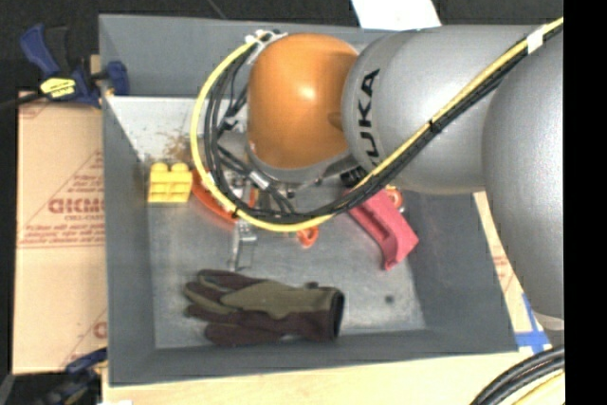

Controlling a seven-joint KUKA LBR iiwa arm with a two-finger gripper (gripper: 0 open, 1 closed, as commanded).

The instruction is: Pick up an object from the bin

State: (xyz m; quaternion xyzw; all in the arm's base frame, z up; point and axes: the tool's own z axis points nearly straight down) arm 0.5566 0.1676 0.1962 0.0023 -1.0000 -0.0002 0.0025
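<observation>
Your gripper (245, 248) shows as a grey metal tip poking out beneath the orange wrist cover (296, 100), left of the middle of the bin (128, 251). The cover and the looped cables hide most of it, so you cannot tell whether it is spread or pressed together, or whether it has anything in it.

The tip hangs over bare bin floor, just above a dark glove (266, 305) that lies flat along the lower side of the view. Whether it touches the glove is hard to judge.

An orange piece (213, 204) is mostly covered by the arm. Only its edges peep out on either side of the tip, and its shape is unclear. A yellow brick (169, 182) sits to the left, near the wall. On the right, a pink block (386, 225) is half hidden under the arm.
</observation>
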